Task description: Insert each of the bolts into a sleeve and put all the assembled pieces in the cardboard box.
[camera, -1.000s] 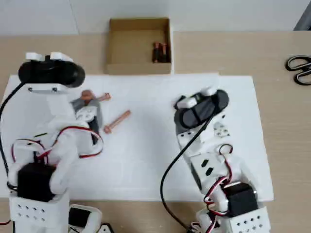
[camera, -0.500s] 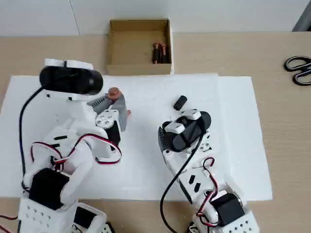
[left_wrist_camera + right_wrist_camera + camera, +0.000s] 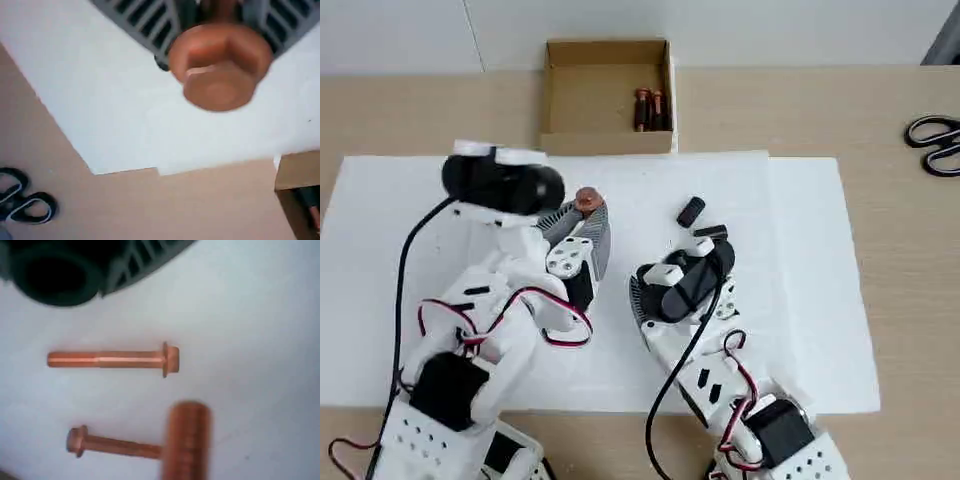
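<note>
Now the left gripper (image 3: 582, 214), clamped on an upright bolt (image 3: 585, 198), has swung from the 9 o'clock side of the sheet (image 3: 800, 300) toward its centre. The right gripper (image 3: 709, 240), closed on a sleeve (image 3: 50, 274), has drawn back toward 7 o'clock to meet it. That retreat uncovers a loose sleeve (image 3: 691, 211) at 3 o'clock of the bolt head. Bolt and held sleeve are now near each other, so insertion looks next. Two spare bolts (image 3: 114, 360) lie on the sheet. At 12 o'clock the box (image 3: 570, 100) already holds assembled pieces (image 3: 650, 108).
</note>
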